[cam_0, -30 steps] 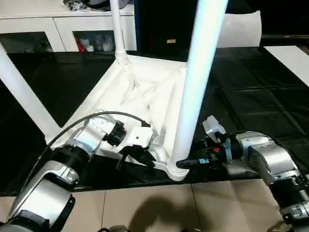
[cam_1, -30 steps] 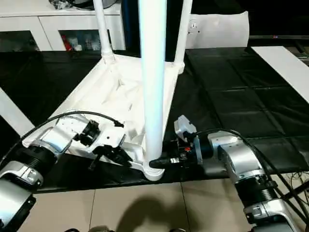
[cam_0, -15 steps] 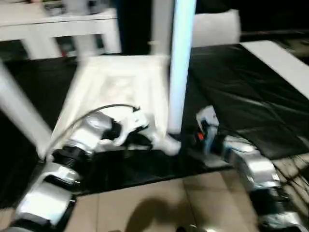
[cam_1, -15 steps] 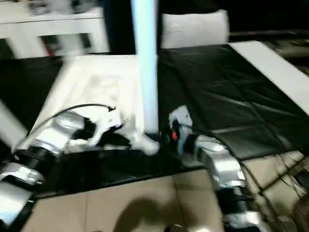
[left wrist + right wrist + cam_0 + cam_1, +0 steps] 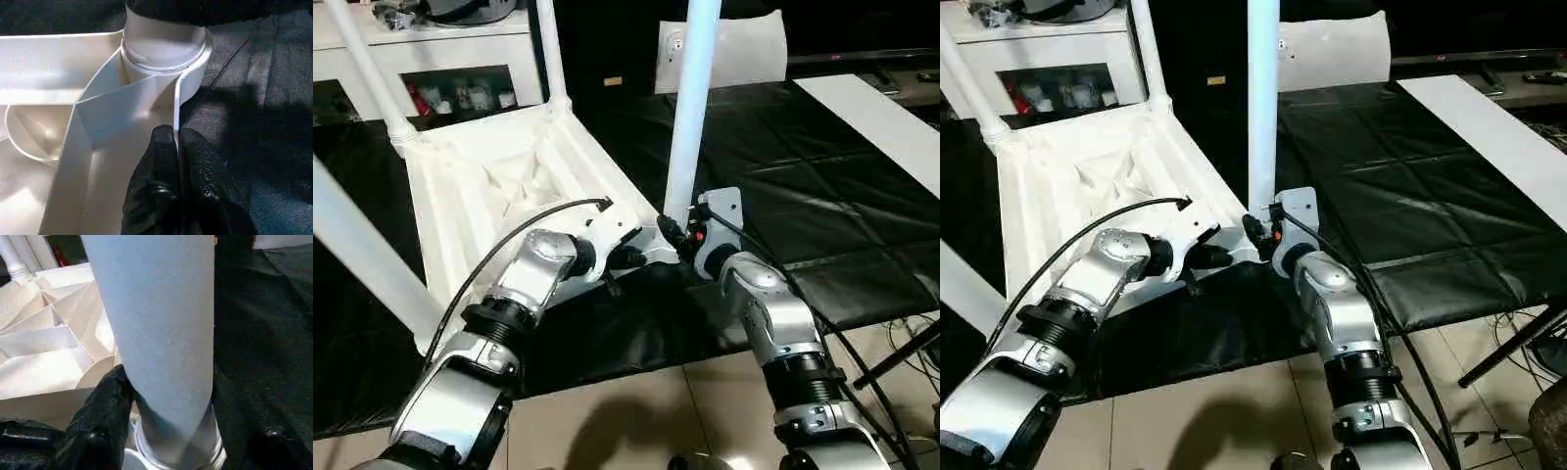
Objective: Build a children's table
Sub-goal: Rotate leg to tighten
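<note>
Left eye view: the children's table (image 5: 499, 186) lies upside down on a work table covered in black sheeting, ribbed underside up, with white legs standing in its corner sockets. The near leg (image 5: 690, 98) rises from the socket between both arms. The left end effector (image 5: 177, 147) is pinched shut on the thin rim wall beside that socket. The right end effector (image 5: 161, 431) clasps the leg's base just above the socket. The plastic looks light, stiff and smooth, so I judge a low hold near the socket steadier than one high on the slippery, tapered tube. Behind, a white cabinet (image 5: 431, 59) holds small, unclear items on its shelves.
</note>
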{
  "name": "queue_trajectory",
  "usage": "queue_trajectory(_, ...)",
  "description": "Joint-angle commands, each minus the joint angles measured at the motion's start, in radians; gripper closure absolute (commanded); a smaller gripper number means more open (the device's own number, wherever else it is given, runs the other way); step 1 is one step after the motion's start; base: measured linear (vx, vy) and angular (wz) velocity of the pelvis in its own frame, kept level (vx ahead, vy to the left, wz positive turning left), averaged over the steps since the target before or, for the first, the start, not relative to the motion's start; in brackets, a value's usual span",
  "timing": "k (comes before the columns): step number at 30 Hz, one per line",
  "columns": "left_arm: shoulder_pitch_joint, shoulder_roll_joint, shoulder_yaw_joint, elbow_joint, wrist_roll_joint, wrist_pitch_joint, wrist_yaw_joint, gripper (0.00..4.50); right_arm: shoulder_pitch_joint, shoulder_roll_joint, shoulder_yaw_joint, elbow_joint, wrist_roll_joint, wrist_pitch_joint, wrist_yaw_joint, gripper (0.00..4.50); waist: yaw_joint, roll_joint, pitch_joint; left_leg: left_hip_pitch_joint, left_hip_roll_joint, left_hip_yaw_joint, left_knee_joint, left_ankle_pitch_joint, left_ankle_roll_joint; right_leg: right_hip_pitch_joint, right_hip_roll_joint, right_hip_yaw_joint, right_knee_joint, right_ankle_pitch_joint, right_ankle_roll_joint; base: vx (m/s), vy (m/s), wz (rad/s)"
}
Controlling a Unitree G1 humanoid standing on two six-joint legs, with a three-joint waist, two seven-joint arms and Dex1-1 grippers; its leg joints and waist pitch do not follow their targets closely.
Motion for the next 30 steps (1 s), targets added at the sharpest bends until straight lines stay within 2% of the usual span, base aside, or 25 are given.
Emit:
queue_trajectory(1,-0.028,0.007,-0.001,-0.051,-0.011,-0.064,-0.024,4.50,0.020,-0.009,0.028,-0.012,0.022,-0.012,0.070,1.63,0.007,0.002,-0.075,-0.018,-0.011,0.018,-0.059,-0.060,0.093,0.089,-0.041,0.049,-0.059,-0.157,-0.204,0.000,0.000,0.00)
queue_trajectory(2,-0.027,0.010,-0.002,-0.050,-0.011,-0.068,-0.030,4.50,0.022,-0.013,0.028,-0.015,0.024,-0.015,0.076,1.40,0.008,0.003,-0.075,-0.018,-0.010,0.017,-0.059,-0.055,0.095,0.089,-0.042,0.049,-0.058,-0.151,-0.205,0.000,0.000,0.00)
queue_trajectory(3,-0.022,0.033,-0.018,-0.042,-0.012,-0.107,-0.082,4.50,0.040,-0.056,0.030,-0.042,0.040,-0.037,0.138,1.34,0.011,0.001,-0.079,-0.019,-0.010,0.015,-0.057,-0.033,0.100,0.092,-0.042,0.050,-0.053,-0.119,-0.210,0.000,0.000,0.00)
queue_trajectory(6,-0.007,0.060,-0.036,-0.043,-0.024,-0.155,-0.166,4.50,0.060,-0.112,0.033,-0.062,0.053,-0.063,0.235,1.07,0.020,-0.001,-0.080,-0.021,-0.009,0.018,-0.052,-0.009,0.133,0.090,-0.042,0.053,-0.046,-0.055,-0.232,0.000,0.000,0.00)
queue_trajectory(7,-0.004,0.071,-0.045,-0.043,-0.030,-0.191,-0.207,4.50,0.064,-0.134,0.036,-0.065,0.058,-0.069,0.273,0.97,0.022,-0.006,-0.079,-0.021,-0.007,0.019,-0.053,-0.010,0.136,0.088,-0.042,0.052,-0.046,-0.059,-0.238,0.000,0.000,0.00)
queue_trajectory(9,-0.004,0.086,-0.057,-0.040,-0.029,-0.212,-0.250,4.50,0.068,-0.167,0.042,-0.069,0.069,-0.075,0.336,0.91,0.027,-0.005,-0.077,-0.018,-0.007,0.020,-0.054,-0.038,0.133,0.087,-0.043,0.051,-0.049,-0.105,-0.235,0.000,0.000,0.00)
queue_trajectory(11,-0.004,0.097,-0.067,-0.037,-0.029,-0.226,-0.281,4.50,0.070,-0.191,0.046,-0.071,0.078,-0.082,0.382,0.66,0.033,-0.003,-0.075,-0.016,-0.004,0.021,-0.055,-0.054,0.125,0.083,-0.044,0.053,-0.054,-0.143,-0.224,0.000,0.000,0.00)
queue_trajectory(12,-0.002,0.131,-0.099,-0.037,-0.029,-0.271,-0.379,4.50,0.071,-0.256,0.067,-0.077,0.098,-0.077,0.509,0.54,0.039,-0.003,-0.074,-0.014,-0.003,0.022,-0.056,-0.066,0.120,0.083,-0.044,0.052,-0.056,-0.166,-0.217,0.000,0.000,0.00)
queue_trajectory(16,0.004,0.164,-0.130,-0.047,-0.046,-0.314,-0.501,4.50,0.064,-0.329,0.103,-0.083,0.120,-0.062,0.669,0.23,0.056,-0.007,-0.073,-0.014,0.000,0.023,-0.057,-0.076,0.114,0.082,-0.044,0.054,-0.055,-0.182,-0.210,0.000,0.000,0.00)
queue_trajectory(18,0.004,0.164,-0.131,-0.048,-0.046,-0.314,-0.505,4.50,0.064,-0.331,0.104,-0.083,0.121,-0.062,0.673,0.23,0.068,-0.006,-0.074,-0.011,0.003,0.025,-0.056,-0.064,0.109,0.077,-0.045,0.054,-0.052,-0.172,-0.209,0.000,0.000,0.00)
queue_trajectory(19,0.005,0.176,-0.146,-0.051,-0.049,-0.328,-0.547,4.50,0.059,-0.355,0.123,-0.086,0.130,-0.056,0.733,0.23,0.073,-0.005,-0.075,-0.011,0.003,0.024,-0.056,-0.063,0.105,0.078,-0.045,0.053,-0.051,-0.174,-0.212,0.000,0.000,0.00)
queue_trajectory(20,0.005,0.188,-0.162,-0.051,-0.048,-0.345,-0.588,4.50,0.052,-0.376,0.145,-0.086,0.136,-0.055,0.791,0.23,0.075,-0.009,-0.075,-0.012,0.004,0.024,-0.056,-0.060,0.104,0.079,-0.045,0.054,-0.050,-0.172,-0.211,0.000,0.000,0.00)
queue_trajectory(23,0.005,0.199,-0.179,-0.049,-0.044,-0.369,-0.638,4.50,0.041,-0.396,0.170,-0.077,0.135,-0.064,0.860,0.23,0.083,-0.007,-0.076,-0.013,0.006,0.024,-0.055,-0.052,0.106,0.078,-0.045,0.054,-0.046,-0.150,-0.216,0.000,0.000,0.00)
queue_trajectory(24,0.002,0.207,-0.195,-0.048,-0.037,-0.391,-0.673,4.50,0.029,-0.408,0.191,-0.063,0.135,-0.073,0.918,0.23,0.087,-0.016,-0.077,-0.014,0.005,0.025,-0.055,-0.056,0.108,0.080,-0.046,0.053,-0.045,-0.157,-0.215,0.000,0.000,0.00)
queue_trajectory(25,-0.001,0.209,-0.202,-0.047,-0.033,-0.402,-0.687,4.50,0.024,-0.412,0.200,-0.056,0.136,-0.076,0.942,0.48,0.088,-0.014,-0.076,-0.015,0.004,0.024,-0.055,-0.056,0.107,0.080,-0.046,0.053,-0.045,-0.163,-0.213,0.000,0.000,0.00)
queue_trajectory(27,-0.004,0.211,-0.210,-0.047,-0.029,-0.410,-0.698,4.50,0.017,-0.415,0.208,-0.046,0.138,-0.076,0.967,0.48,0.092,-0.013,-0.075,-0.013,0.006,0.026,-0.055,-0.058,0.101,0.076,-0.048,0.055,-0.049,-0.190,-0.201,0.000,0.000,0.00)
queue_trajectory(28,-0.005,0.213,-0.213,-0.044,-0.029,-0.420,-0.709,4.50,0.013,-0.418,0.214,-0.039,0.143,-0.077,0.986,0.61,0.095,-0.012,-0.074,-0.012,0.006,0.026,-0.056,-0.063,0.096,0.075,-0.048,0.055,-0.051,-0.204,-0.198,0.000,0.000,0.00)
queue_trajectory(30,-0.006,0.214,-0.219,-0.045,-0.030,-0.427,-0.723,4.50,0.007,-0.419,0.221,-0.033,0.150,-0.070,1.009,0.74,0.096,-0.022,-0.074,-0.013,0.006,0.026,-0.058,-0.063,0.091,0.077,-0.047,0.054,-0.051,-0.218,-0.190,0.000,0.000,0.00)
